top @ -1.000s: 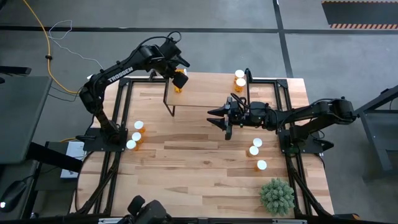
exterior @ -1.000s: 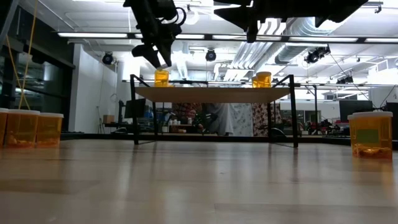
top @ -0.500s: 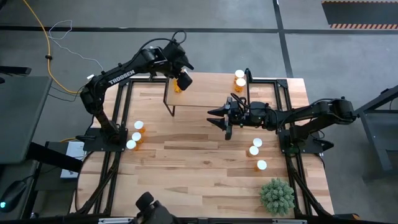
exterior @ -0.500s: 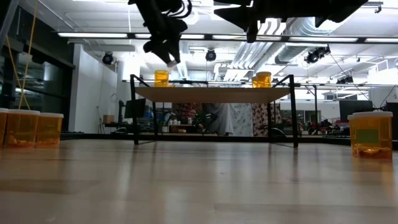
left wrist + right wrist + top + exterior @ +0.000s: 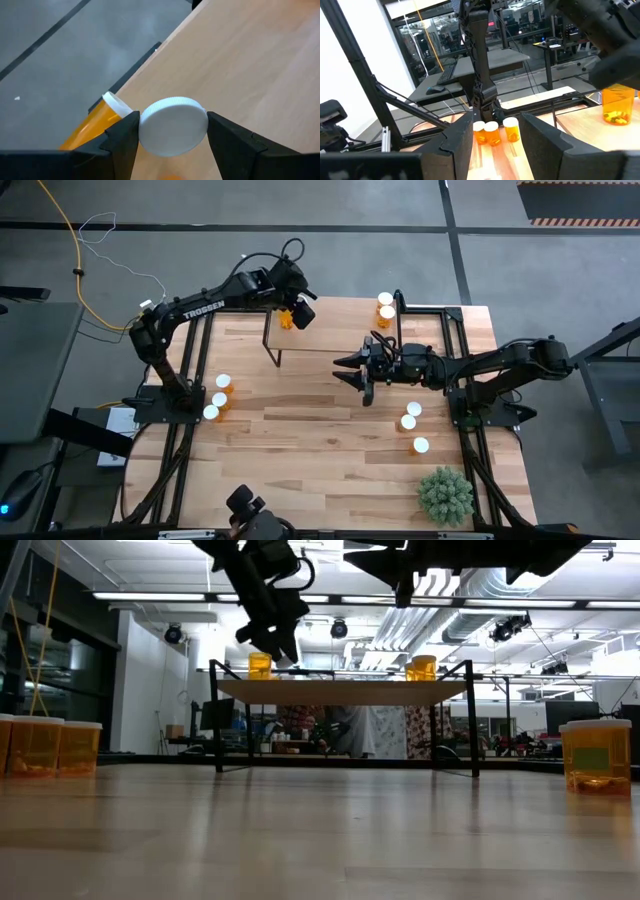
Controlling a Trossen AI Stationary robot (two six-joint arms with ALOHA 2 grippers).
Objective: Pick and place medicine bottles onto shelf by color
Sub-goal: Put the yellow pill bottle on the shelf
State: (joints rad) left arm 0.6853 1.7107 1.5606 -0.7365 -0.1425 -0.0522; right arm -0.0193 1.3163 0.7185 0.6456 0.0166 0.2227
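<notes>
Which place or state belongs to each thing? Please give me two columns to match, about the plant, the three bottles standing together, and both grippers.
1. plant
2. three medicine bottles
3. left gripper
4. right gripper

A. jaws apart, empty
B. a corner on the right side of the table
C. jaws around a white cap
D. the table's left side

Pairs: 1-B; 2-D; 3-C; 4-A.
</notes>
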